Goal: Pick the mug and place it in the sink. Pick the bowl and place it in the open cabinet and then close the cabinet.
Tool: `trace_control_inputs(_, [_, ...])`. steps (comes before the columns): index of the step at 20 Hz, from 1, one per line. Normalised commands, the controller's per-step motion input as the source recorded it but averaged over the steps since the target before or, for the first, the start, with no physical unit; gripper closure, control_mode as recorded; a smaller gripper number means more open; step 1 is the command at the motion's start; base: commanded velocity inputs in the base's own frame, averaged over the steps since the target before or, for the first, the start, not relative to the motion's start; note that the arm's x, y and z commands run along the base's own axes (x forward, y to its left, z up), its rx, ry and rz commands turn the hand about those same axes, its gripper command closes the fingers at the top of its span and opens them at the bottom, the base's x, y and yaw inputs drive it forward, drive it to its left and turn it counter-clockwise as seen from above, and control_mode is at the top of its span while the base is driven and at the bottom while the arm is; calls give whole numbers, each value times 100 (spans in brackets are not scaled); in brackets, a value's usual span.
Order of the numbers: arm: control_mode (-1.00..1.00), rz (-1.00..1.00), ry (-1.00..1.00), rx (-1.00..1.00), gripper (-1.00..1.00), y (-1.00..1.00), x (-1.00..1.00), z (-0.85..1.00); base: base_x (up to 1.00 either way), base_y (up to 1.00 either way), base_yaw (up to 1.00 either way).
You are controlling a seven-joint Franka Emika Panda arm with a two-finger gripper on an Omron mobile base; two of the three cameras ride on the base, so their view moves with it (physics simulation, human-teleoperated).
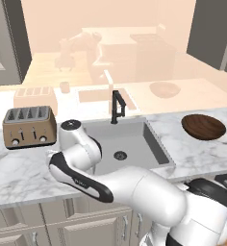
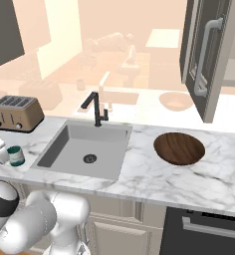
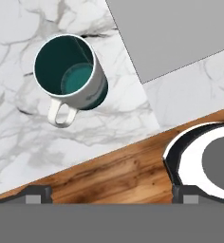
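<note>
The mug stood upright on the marble counter just left of the sink, teal with a white handle, not yet lifted. The gripper hovered above it, jaws wide apart and empty. The bowl lay right of the sink; the cabinet stood open. Every step remained.

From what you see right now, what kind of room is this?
Most likely a home kitchen: a marble counter with a sink and black faucet, a toaster, and a mug.
</note>
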Motion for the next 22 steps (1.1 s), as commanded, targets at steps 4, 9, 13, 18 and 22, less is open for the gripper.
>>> trace_control_inputs(4, [-100,-3,2,0,-100,23,25,-8,0,0,0])
trace_control_inputs(9, [-100,-5,4,0,-100,22,23,-10,0,0,0])
trace_control_inputs(13, [-100,-5,0,0,-100,1,14,-13,0,0,0])
trace_control_inputs(18, [-100,-3,0,0,-100,1,5,-21,0,0,0])
trace_control_inputs(22, [-100,-2,0,0,-100,6,3,-26,0,0,0])
